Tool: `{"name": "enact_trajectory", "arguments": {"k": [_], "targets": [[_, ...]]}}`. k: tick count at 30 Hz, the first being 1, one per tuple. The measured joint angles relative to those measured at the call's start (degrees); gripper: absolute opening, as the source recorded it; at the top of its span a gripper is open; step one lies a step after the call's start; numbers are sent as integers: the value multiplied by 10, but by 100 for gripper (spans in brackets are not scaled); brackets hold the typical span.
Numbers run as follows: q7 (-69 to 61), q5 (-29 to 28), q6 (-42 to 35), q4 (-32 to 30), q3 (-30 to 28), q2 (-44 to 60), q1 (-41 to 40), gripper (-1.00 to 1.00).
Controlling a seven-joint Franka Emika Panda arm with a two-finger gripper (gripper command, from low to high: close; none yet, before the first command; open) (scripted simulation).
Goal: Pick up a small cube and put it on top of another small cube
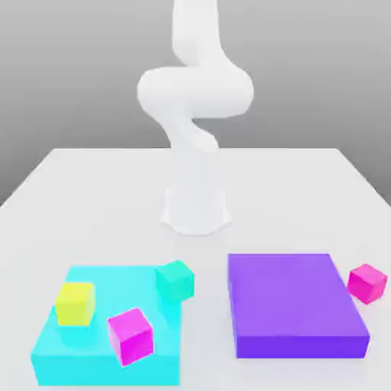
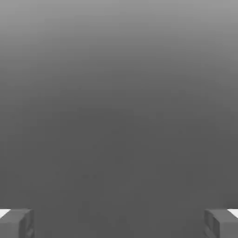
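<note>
A small hot-pink cube (image 1: pixel 367 282) with a reddish tint rests on the white table, just off the purple slab's edge at the exterior view's right. A more purplish magenta cube (image 1: pixel 130 334) of like size sits tilted on the cyan slab. In the hand view my gripper (image 2: pixel 119 224) is open, its two grey fingertips (image 2: pixel 16 223) standing far apart with nothing between them and plain grey background beyond. The white arm (image 1: pixel 192 99) rises from its base at the table's middle and runs out past the top of the exterior view.
A flat purple slab (image 1: pixel 294 304) lies at the front right, a flat cyan slab (image 1: pixel 92 359) at the front left. On the cyan slab stand a yellow-green cube (image 1: pixel 75 302) and a teal cube (image 1: pixel 176 279). The arm's base (image 1: pixel 195 214) sits behind both slabs.
</note>
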Motion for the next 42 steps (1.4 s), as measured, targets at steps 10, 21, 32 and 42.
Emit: {"name": "enact_trajectory", "arguments": {"k": [10,21,32,42], "targets": [[123,-80,90,-60,162,210,5,0],[261,-174,187,-124,267,438,92,0],[376,-283,297,-129,196,616,217,0],[392,-303,309,-125,174,631,235,-100]]}}
